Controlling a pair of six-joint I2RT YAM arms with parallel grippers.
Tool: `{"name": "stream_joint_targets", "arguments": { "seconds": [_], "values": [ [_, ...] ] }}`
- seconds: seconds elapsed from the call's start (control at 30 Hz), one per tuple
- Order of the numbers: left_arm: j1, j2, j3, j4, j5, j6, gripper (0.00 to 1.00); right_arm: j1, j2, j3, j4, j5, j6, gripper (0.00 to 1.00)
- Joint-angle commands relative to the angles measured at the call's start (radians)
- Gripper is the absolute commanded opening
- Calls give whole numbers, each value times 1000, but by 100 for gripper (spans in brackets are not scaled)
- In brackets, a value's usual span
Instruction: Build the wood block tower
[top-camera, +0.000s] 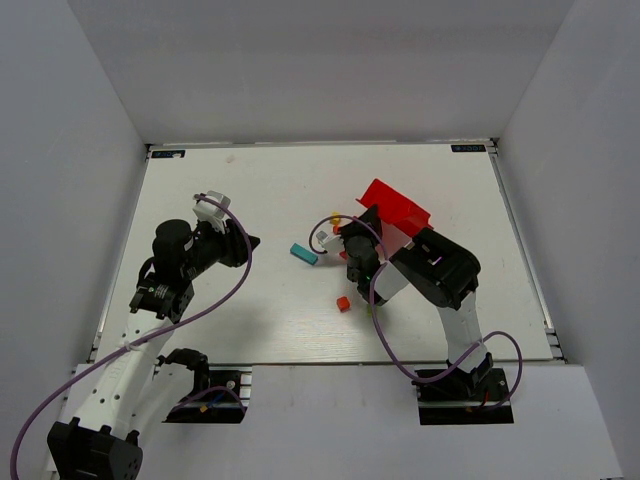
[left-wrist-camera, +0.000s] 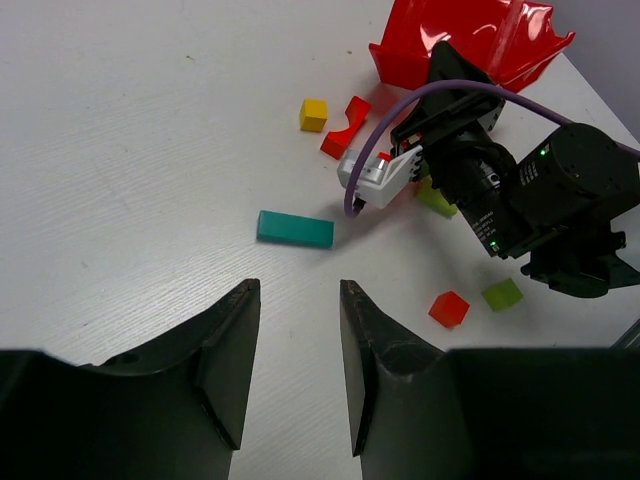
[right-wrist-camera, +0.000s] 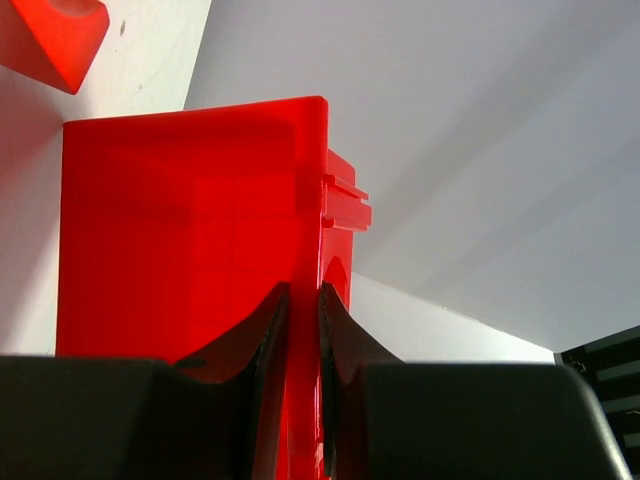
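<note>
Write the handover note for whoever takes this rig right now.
The left gripper is open and empty, facing the teal bar.
The right gripper has its fingers shut on a wall of the red bin.
Loose on the table: yellow cube, red arch piece, red cube, lime cube, and a second lime one partly hidden under the right arm.
Done: nothing stacked.
Left: the whole tower.
</note>
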Motion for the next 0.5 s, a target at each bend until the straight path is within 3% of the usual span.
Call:
{"name": "stream_joint_targets", "arguments": {
  "seconds": [0.0, 0.2, 0.3, 0.33, 0.37, 0.4, 0.43, 0.47],
  "values": [
    [-4, -8, -10, 5, 17, 2, 48, 2, -57, 39, 584, -5, -17, 0],
    [-4, 1, -10, 5, 17, 2, 48, -47, -166, 89, 517, 31, 56, 0],
    [-4, 21, -10, 5, 17, 2, 49, -110, -284, 113, 339, 76, 297, 0],
    [-4, 32, -10, 5, 17, 11, 49, -146, -312, 122, 39, 80, 472, 0],
    [-4, 32, 1, 5, 8, 11, 50, -183, -341, 168, -86, 73, 568, 0],
    [-4, 41, 1, -4, 8, 11, 50, -231, -422, 197, -506, 49, 888, 0],
    [-4, 41, 12, -4, 8, 11, 52, -251, -439, 234, -665, -9, 1011, 0],
    [-4, 62, 21, -4, 8, 11, 52, -330, -464, 385, -981, -56, 1128, 0]
  ]
}}
